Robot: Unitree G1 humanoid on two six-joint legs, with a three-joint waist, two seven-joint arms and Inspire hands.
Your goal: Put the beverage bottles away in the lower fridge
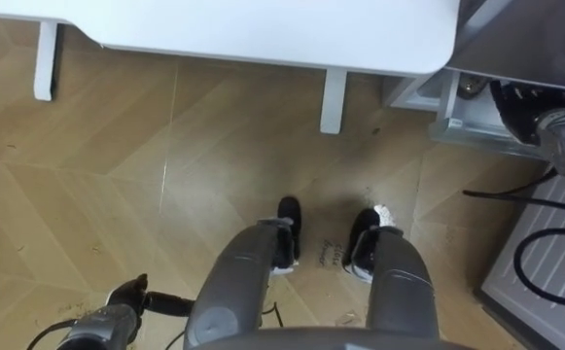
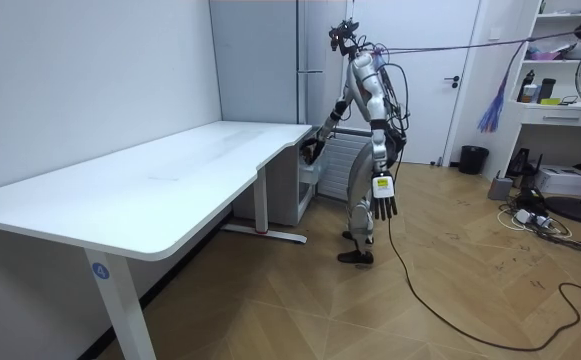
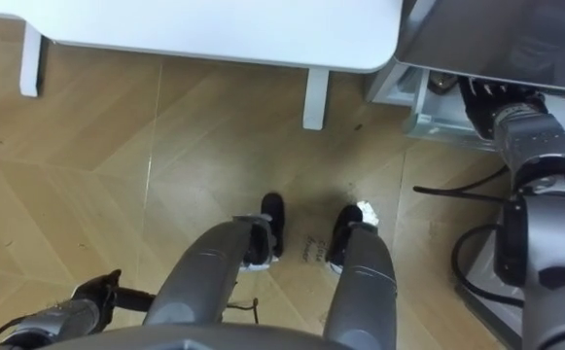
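The pale grey pull-out drawer [image 1: 454,115] stood open low down at the foot of the tall grey metal fridge [image 2: 270,60], just past the end of the long white surface [image 1: 263,29]. The right robot hand [image 3: 483,97] was down inside it, dark fingers half buried; how far they'd closed, or whether a drink sat in them, I couldn't tell. This looked like the placing step. Done well, the drink goes down upright on the drawer's bottom, is released only once it stands, and the hand lifts straight out clear of the rim. The drawer looked boxy, with a plain low front wall. The left robot hand [image 2: 384,206] hung loose-fingered and empty above the wooden floor [image 1: 117,175].
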